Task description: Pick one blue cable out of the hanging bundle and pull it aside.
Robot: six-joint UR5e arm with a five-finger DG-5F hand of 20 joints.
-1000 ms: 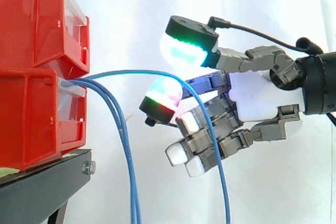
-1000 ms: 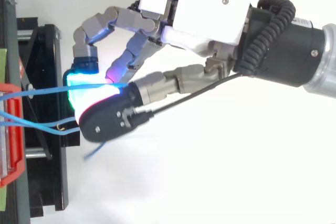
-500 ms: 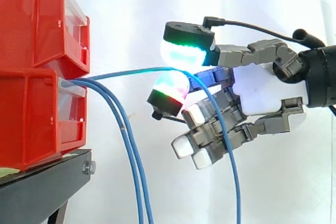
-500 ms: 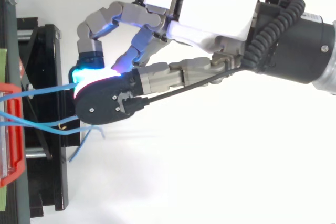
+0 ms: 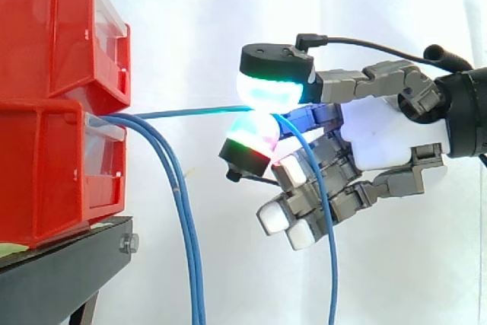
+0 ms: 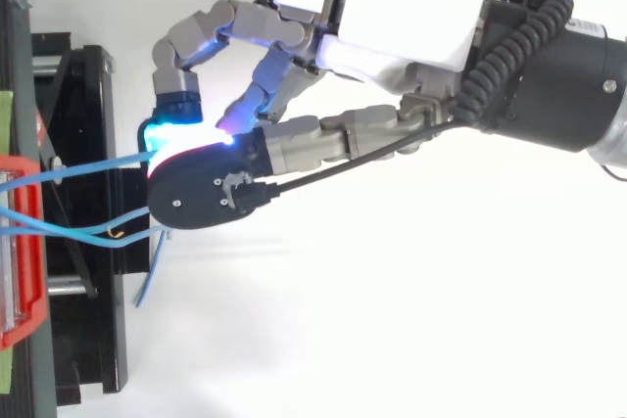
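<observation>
The robot hand (image 5: 380,142) pinches one blue cable (image 5: 190,111) running from red bins (image 5: 53,150).

- 3 blue cables (image 5: 190,112), all coming out of the lower bin
- 2 red bins (image 5: 46,43), stacked
- 1 black stand (image 5: 53,279)
- 1 hand (image 5: 380,142)

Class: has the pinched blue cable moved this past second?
Yes. The blue cable has been drawn taut rightward, away from the red bins, by the robot hand.
</observation>
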